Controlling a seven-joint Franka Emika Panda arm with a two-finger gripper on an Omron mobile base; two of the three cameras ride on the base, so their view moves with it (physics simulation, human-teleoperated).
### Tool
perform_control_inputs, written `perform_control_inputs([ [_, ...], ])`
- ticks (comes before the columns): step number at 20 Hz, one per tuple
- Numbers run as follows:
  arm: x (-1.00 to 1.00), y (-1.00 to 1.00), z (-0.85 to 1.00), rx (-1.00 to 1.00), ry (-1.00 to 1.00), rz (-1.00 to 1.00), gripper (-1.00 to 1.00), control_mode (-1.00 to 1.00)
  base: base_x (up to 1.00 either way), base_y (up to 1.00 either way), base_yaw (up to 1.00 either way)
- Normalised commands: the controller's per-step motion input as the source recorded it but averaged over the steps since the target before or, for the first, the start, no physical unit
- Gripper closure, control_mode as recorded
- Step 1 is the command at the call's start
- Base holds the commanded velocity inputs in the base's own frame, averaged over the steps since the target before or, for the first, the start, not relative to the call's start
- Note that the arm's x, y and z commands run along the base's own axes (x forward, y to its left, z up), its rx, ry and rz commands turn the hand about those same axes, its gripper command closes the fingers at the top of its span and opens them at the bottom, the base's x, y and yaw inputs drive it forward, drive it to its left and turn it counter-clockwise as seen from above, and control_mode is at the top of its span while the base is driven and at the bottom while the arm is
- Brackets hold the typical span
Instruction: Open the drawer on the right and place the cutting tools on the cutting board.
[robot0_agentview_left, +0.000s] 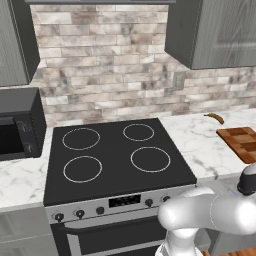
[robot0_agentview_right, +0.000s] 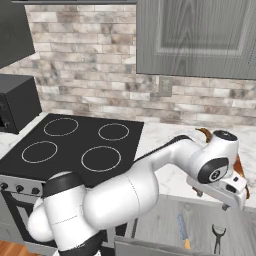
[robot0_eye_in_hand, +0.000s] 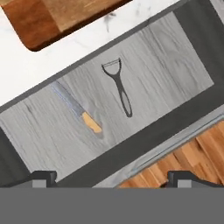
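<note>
Hand view is taken from above the open drawer (robot0_eye_in_hand: 144, 65), with the two fingertips (robot0_eye_in_hand: 43, 177) of the hand (robot0_eye_in_hand: 112, 178) seen spread wide at the bottom edge and nothing held between them. Below them, on the grey drawer floor, a small knife (robot0_eye_in_hand: 76, 107) with a bluish blade and orange-tan handle is seen lying flat, and just beside it, apart from it, a dark peeler (robot0_eye_in_hand: 119, 85). A corner of the cutting board (robot0_eye_in_hand: 57, 17) is seen on the white counter (robot0_eye_in_hand: 65, 54) beyond the drawer's back edge.

In the right base view the hand (robot0_agentview_right: 223, 192) is held over the drawer, well above the tools. The opening step is judged done; the picking step is in hand. The next move is judged to call for a descent onto the knife, with the fingers turned across its handle before they are closed.
</note>
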Motion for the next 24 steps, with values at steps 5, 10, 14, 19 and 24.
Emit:
perform_control_inputs([
  [5, 0.07, 0.00, -0.47, 0.03, -0.01, 0.33, -1.00, -1.00, 0.00, 0.00, 0.00],
  [10, 0.32, 0.03, -0.16, 0.01, 0.05, 0.10, -1.00, -1.00, 0.00, 0.00, 0.00],
  [14, 0.02, 0.00, 0.00, 0.00, 0.00, 0.00, -1.00, -1.00, 0.00, 0.00, 0.00],
  [19, 0.13, 0.00, -0.20, 0.00, 0.02, 0.02, -1.00, -1.00, 0.00, 0.00, 0.00],
  [24, 0.14, 0.10, -0.44, 0.00, 0.06, 0.06, -1.00, -1.00, 0.00, 0.00, 0.00],
])
